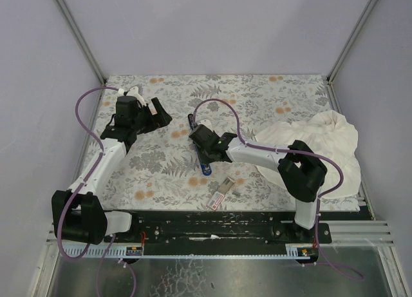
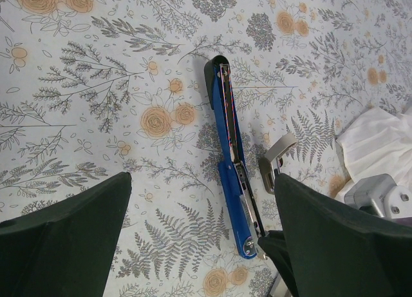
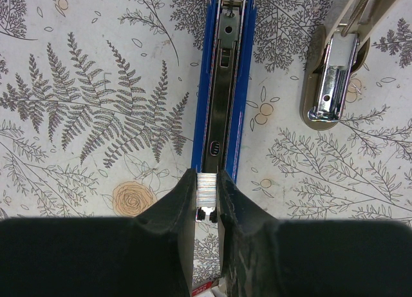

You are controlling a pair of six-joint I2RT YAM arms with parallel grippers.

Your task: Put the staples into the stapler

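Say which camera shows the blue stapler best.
Left wrist: the stapler lies opened out, its full blue length visible. Right wrist shows only its metal channel close up; the top view has it small, partly under the right arm.

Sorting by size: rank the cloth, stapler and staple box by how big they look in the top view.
1. cloth, by far the largest
2. stapler, though partly covered
3. staple box, smallest

The stapler (image 1: 205, 169) lay mid-table (image 1: 148, 174), the staples box (image 1: 217, 199) before it, a cloth (image 1: 328, 139) heaped to its right.
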